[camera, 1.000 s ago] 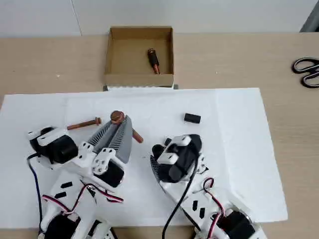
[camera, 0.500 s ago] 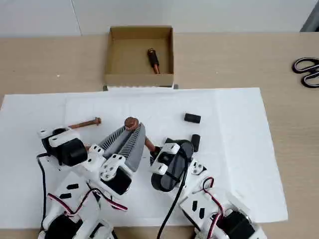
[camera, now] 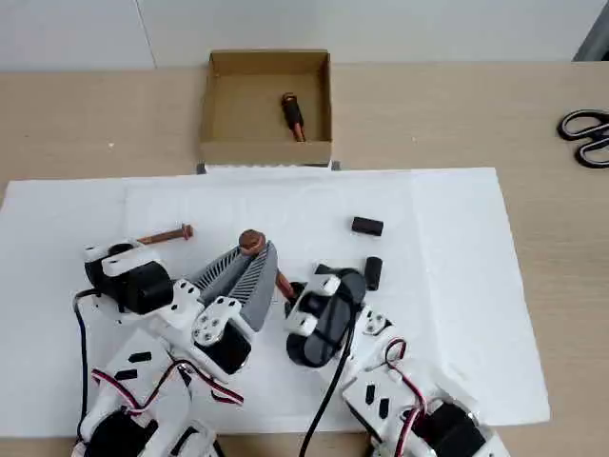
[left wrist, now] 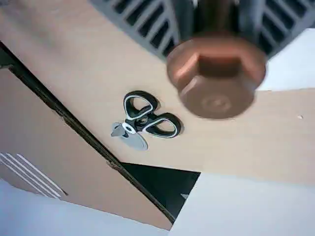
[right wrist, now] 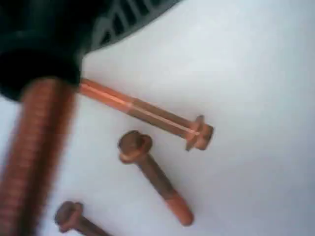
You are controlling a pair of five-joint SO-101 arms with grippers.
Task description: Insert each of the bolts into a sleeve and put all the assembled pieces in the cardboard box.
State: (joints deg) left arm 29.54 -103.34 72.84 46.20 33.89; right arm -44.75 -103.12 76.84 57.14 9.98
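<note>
My left gripper (camera: 250, 248) is shut on a copper bolt (camera: 266, 262). Its hex head (left wrist: 216, 76) sticks out between the grey fingers and its shank slants toward my right gripper (camera: 298, 290). That gripper is shut on a black sleeve (right wrist: 37, 69), and the bolt's threaded end (right wrist: 34, 162) meets the sleeve's mouth. How far it is in I cannot tell. The cardboard box (camera: 221, 105) at the back holds one assembled piece (camera: 293, 116). Three loose black sleeves (camera: 367, 227) (camera: 373, 272) lie on the white paper. A loose bolt (camera: 162, 234) lies to the left.
Two more bolts (right wrist: 147, 112) (right wrist: 153, 176) (right wrist: 71, 217) lie on the paper under the left gripper. Scissors (camera: 585, 136) rest at the table's far right edge. The white paper (camera: 457, 286) covers the near table, with free room on its right half.
My left gripper carried the bolt right and toward the front until its tip reached the right gripper. The right arm shifted left, uncovering a sleeve beside it.
</note>
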